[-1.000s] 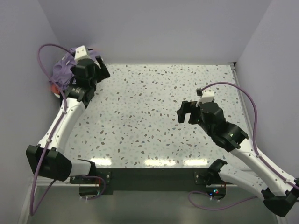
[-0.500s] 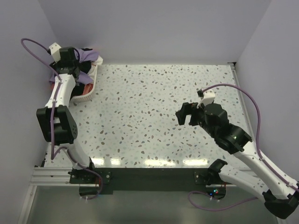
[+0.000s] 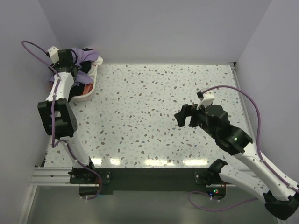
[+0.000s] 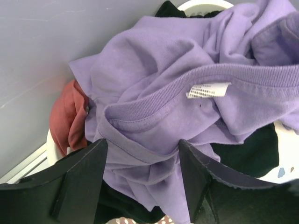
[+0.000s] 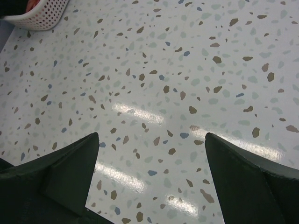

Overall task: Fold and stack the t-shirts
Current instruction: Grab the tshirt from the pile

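Note:
A crumpled purple t-shirt (image 4: 187, 93) lies on top of a pile in a white basket (image 3: 86, 94) at the table's far left corner. A red shirt (image 4: 67, 116) and a black one (image 4: 250, 154) lie under it. The purple shirt also shows in the top view (image 3: 88, 56). My left gripper (image 3: 74, 63) hangs over the basket, open, its fingers (image 4: 79, 182) on either side of a fold of the purple shirt and not closed on it. My right gripper (image 3: 183, 117) is open and empty above the bare table at the right of centre.
The speckled tabletop (image 3: 140, 107) lies between the arms. The basket's rim (image 5: 37, 18) shows at the top left of the right wrist view. Grey walls stand close behind and left of the basket.
My left arm has swung back and to the left, bringing its gripper down over the basket onto the purple shirt. My right gripper has drifted slightly left and nearer.

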`<state>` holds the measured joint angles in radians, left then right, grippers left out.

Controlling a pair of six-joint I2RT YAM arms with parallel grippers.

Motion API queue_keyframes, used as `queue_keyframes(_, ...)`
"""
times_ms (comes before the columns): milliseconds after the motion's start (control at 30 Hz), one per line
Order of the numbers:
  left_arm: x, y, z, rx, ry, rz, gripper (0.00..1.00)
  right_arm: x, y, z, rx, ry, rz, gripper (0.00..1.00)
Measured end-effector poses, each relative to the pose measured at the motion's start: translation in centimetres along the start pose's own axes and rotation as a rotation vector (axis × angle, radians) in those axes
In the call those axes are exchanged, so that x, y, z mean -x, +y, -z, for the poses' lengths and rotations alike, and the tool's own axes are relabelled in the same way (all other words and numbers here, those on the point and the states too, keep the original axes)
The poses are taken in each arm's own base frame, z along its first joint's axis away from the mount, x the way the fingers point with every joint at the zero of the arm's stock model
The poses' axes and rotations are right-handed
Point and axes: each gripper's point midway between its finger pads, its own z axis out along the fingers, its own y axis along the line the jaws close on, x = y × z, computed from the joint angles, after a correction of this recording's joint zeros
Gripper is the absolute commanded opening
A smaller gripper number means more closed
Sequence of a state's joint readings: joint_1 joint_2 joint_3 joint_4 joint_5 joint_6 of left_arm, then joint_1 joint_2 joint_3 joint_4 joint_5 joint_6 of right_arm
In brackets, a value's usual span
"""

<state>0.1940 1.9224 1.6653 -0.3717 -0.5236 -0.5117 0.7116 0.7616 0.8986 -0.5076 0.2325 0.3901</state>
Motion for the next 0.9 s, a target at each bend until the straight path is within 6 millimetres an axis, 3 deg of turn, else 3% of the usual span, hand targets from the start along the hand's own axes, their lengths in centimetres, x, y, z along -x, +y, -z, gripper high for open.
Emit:
queue_keyframes(167,0.3,0.0,-0.9,-0.011,-0.007,0.002,0.50,-0.3,0.2,0.0,0.012,0.010,0.001,0.99)
queue_keyframes(267,0.3,-0.3,-1.5,-0.018,-0.005,-0.001,0.35,-0.3,0.2,0.0,0.013,0.010,0.002,0.99)
queue_keyframes(367,-0.2,-0.5,-1.9,-0.033,0.006,-0.008,0.15,-0.3,0.2,0.0,0.012,0.010,0.002,0.99)
queue_keyframes(400,-0.2,-0.6,-1.9,-0.039,0.009,-0.013,0.03,-0.3,0.2,0.0,0.013,0.010,0.002,0.99)
queue_keyframes(433,-0.3,-0.7,-1.9,-0.044,0.011,-0.012,0.00,-0.3,0.2,0.0,0.012,0.010,0.002,0.99)
queue_keyframes(700,0.8,-1.6,-0.9,-0.102,0.005,-0.019,0.00,-0.5,0.2,-0.2,0.014,0.020,0.005,0.99)
queue_keyframes(800,3.1,-2.2,1.1,-0.159,-0.029,-0.001,0.00,-0.7,0.3,-0.4,0.015,0.028,0.006,0.99)
queue_keyframes(900,6.5,-2.8,4.6,-0.241,-0.088,0.035,0.00,-0.8,0.5,-0.6,0.023,0.039,0.007,0.99)
